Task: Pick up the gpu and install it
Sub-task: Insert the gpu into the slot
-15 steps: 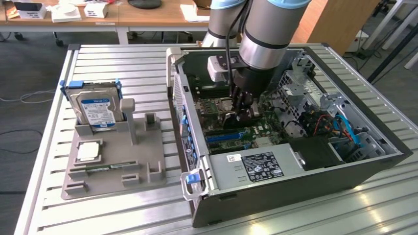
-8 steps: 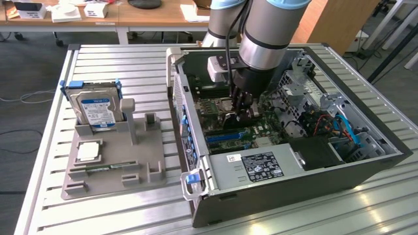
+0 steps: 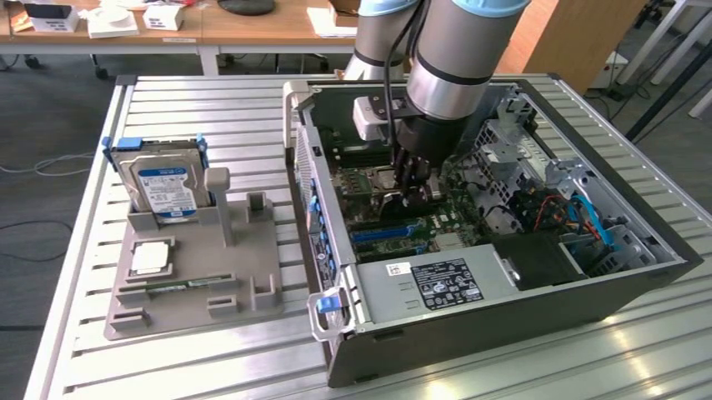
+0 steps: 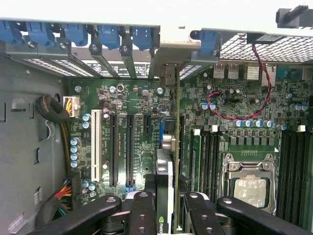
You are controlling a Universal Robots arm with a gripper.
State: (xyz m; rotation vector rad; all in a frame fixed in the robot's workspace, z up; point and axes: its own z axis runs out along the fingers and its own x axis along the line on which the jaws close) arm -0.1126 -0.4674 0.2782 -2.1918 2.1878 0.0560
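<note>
The gpu (image 4: 165, 169) is a thin black card seen edge-on, with a green board edge and a logo near my fingers. My gripper (image 4: 168, 208) is shut on it, one black finger (image 4: 142, 210) on each side. The card stands upright against the motherboard (image 4: 142, 105), and its far end reaches the metal bracket area at the case's rear wall. Whether it sits fully in a slot cannot be told. In the exterior view my gripper (image 3: 414, 190) is deep inside the open computer case (image 3: 623, 279), over the middle of the board, and the card there is mostly hidden by the wrist.
Beside the card lie a white slot (image 4: 96, 142), two black slots (image 4: 113, 147) and the CPU socket (image 4: 249, 188). A red-black wire (image 4: 259, 88) loops above. On the exterior view's left, a grey holder (image 3: 189, 275) carries a silver hard drive (image 3: 165, 185) and a memory stick (image 3: 167, 286). The power supply (image 3: 439, 283) fills the case's near corner.
</note>
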